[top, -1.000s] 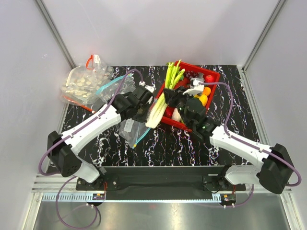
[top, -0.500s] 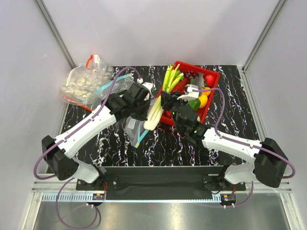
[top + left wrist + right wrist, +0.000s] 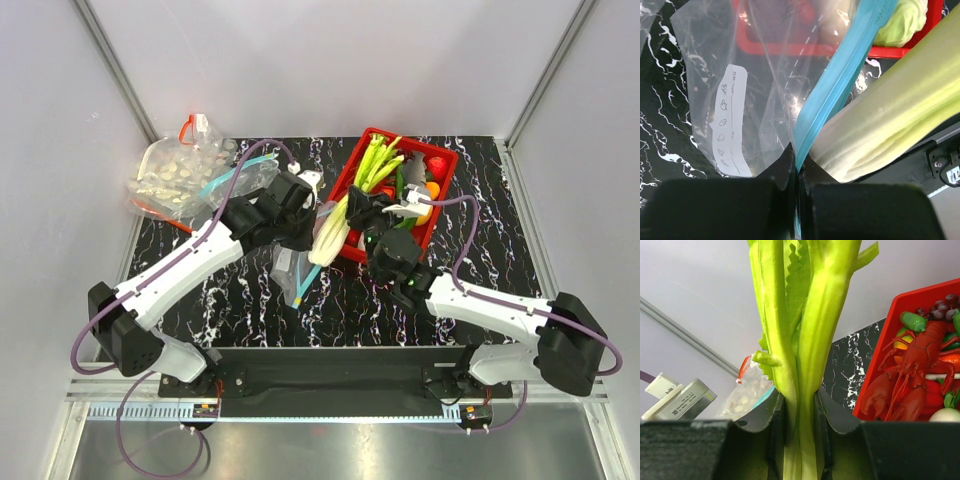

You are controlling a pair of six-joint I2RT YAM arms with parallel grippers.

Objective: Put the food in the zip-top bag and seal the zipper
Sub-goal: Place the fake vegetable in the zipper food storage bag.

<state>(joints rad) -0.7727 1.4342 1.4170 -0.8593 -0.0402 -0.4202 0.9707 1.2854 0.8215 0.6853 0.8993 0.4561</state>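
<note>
**Leek slanted beside the bag mouth**

My right claw (image 3: 360, 207) grips the leek (image 3: 333, 228) partway up its stalk and holds it on a slant. Its green leaves fan out over the red basket (image 3: 447, 163), and its white end sits low, just beside the zip-top bag (image 3: 285, 265). My left claw (image 3: 303, 208) holds that bag by its upper edge. The teal zipper (image 3: 304, 285) runs down the bag's right side over the black marbled table (image 3: 500, 200). A second clear bag (image 3: 170, 180) with a red strip lies at the far left corner, well apart.
</note>
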